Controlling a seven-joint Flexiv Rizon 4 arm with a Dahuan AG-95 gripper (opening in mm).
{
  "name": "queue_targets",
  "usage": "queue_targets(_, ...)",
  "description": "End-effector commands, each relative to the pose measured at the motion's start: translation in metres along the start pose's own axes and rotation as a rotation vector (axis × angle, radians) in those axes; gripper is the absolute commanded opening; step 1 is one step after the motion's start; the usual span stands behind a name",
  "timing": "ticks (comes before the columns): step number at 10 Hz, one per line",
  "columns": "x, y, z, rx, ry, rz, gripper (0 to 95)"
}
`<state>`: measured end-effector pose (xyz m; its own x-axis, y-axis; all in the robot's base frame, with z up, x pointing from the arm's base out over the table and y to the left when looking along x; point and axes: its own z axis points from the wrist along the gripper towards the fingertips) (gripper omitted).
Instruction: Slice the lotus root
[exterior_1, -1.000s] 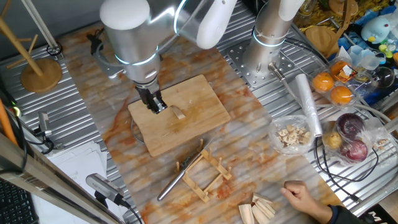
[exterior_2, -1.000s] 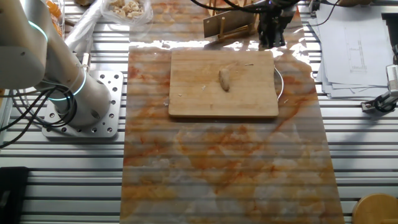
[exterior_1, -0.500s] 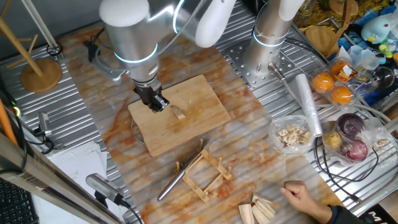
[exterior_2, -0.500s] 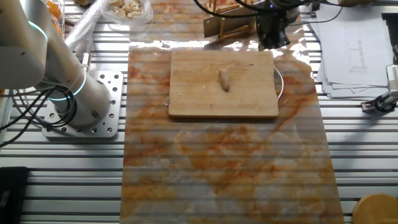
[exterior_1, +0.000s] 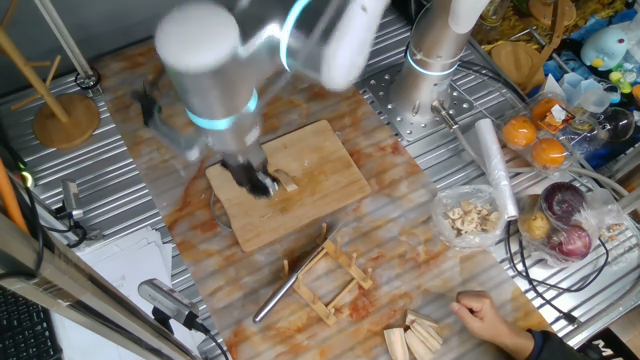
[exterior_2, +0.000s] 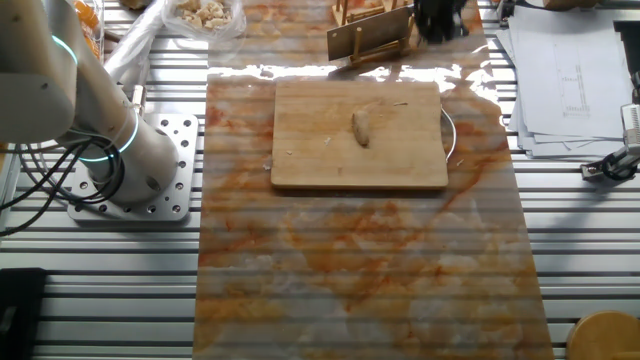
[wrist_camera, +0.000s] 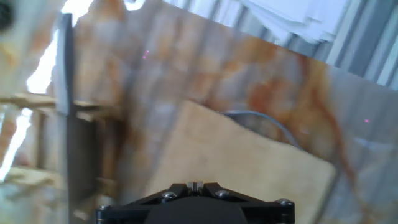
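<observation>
We see the dark two-finger claw well above the rectangular light wooden cutting board, blurred with motion, and we cannot tell whether its fingers are apart or together; it holds nothing we can make out. The hand view shows the gripper base, the board corner and the rack.

The lotus root, a small pale beige stubby chunk, lies whole on the board, near its middle and somewhat toward the edge facing the rack. Its long axis runs roughly across the board's short side, one end toward the rack, slightly slanted.

Beyond it, off the board's edge, stands a small wooden slatted rack with a long metal-handled knife lying against it.

We judge the risks thus: the rounded chunk could roll or skid under a blade, and a fast swing toward the rack could knock it or push the knife away.
</observation>
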<state>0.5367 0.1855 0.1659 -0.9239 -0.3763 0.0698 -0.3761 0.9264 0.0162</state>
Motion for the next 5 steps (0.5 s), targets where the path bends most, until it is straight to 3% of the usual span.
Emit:
queue_targets(1,-0.029,0.070,0.015,0.020,-0.007,0.067,0.0)
queue_targets(3,-0.029,0.086,0.021,0.016,-0.004,0.038,0.0)
queue_targets(5,-0.024,0.087,0.035,-0.018,-0.019,-0.005,38.0)
